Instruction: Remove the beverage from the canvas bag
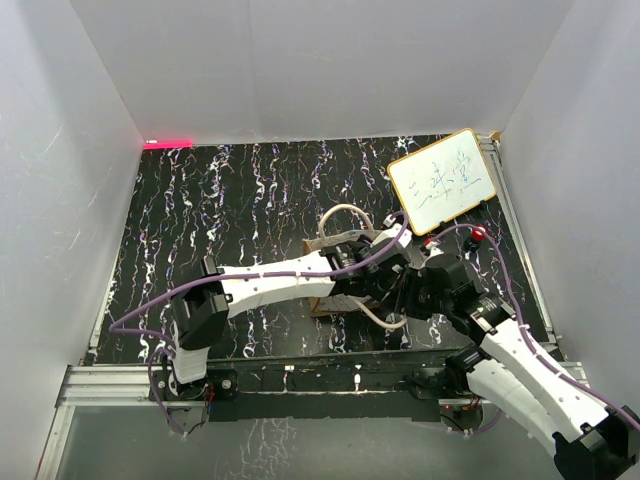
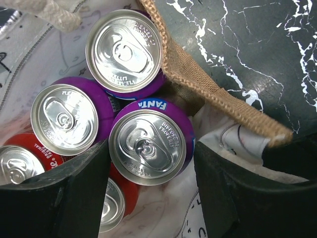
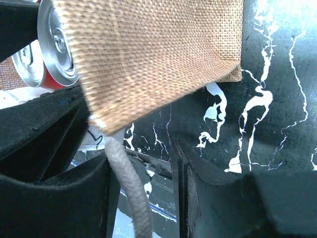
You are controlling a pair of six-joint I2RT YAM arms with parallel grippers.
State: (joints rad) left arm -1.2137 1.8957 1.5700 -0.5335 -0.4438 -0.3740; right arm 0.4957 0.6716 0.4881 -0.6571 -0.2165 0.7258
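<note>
**A:** From above, where is the canvas bag [image 1: 328, 302]?

**B:** Mid-surface [image 1: 230, 200], mostly hidden under the left arm [image 1: 270, 280] and right arm [image 1: 520, 350]. One white board [image 1: 443, 180] lies far right.

**A:** Left wrist view?

**B:** The left gripper [image 2: 148, 151] is closed inside the bag, with a finger either side of one upright purple Fanta can [image 2: 147, 134], gripping it. Five cans show: that one, two more purple cans [image 2: 67, 119] and two red cans [image 2: 17, 163].

**A:** Right wrist?

**B:** The right gripper [image 3: 143, 158] stands partly apart at the bag's outer wall. One cream handle cord [image 3: 130, 193] hangs in the gap. A red can's top [image 3: 54, 44] peeks past the wall.
</note>
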